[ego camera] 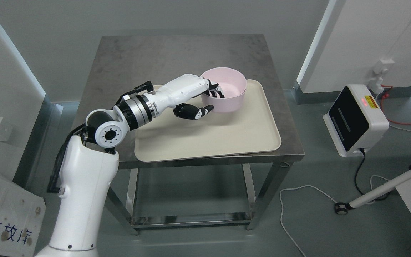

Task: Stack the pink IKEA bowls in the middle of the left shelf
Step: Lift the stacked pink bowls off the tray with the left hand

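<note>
Slippage is my worry: my left hand [205, 98] pinches only the near wall of the pink bowls [226, 89], fingers [215, 93] hooked over the rim and inside, thumb [205, 110] outside low down. Lifted by one edge, the stack could tilt or the upper bowl could slide loose. They are nested and upright, mouths up, held just above the far side of the tray [205, 139] on the bench [127, 57]. Being round, they have no long axis to speak of.
</note>
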Tool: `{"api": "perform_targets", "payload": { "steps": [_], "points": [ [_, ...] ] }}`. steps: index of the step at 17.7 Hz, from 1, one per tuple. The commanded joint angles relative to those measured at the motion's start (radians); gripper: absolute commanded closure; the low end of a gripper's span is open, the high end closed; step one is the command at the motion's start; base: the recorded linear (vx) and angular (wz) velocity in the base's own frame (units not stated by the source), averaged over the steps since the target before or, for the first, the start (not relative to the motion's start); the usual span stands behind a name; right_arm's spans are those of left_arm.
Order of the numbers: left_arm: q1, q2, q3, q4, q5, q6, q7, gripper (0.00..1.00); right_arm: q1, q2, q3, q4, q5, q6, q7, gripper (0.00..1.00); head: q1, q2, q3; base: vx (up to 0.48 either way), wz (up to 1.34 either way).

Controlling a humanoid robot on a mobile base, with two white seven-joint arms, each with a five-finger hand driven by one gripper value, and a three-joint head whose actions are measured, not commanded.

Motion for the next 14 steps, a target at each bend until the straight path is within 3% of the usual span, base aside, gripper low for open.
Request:
{"api": "perform_targets", "payload": {
  "steps": [1,6,14],
  "points": [
    [0.041,0.017,0.15,-0.111,0.107,-0.06,0.0,0.98,0.0,-0.017,-0.009,0.0,0.008,0.001,-0.001,0.0,0.0,0.0,0.0,0.0,0.0],
    [0.127,0.017,0.173,-0.116,0.136,-0.114,0.0,0.98,0.0,-0.017,-0.009,0.0,0.008,0.001,-0.001,0.0,0.0,0.0,0.0,0.0,0.0],
    [0.126,0.017,0.209,-0.116,0.146,-0.102,0.001,0.97,0.0,-0.017,-0.009,0.0,0.008,0.001,0.001,0.0,0.0,0.0,0.0,-0.002,0.01]
  ]
}}
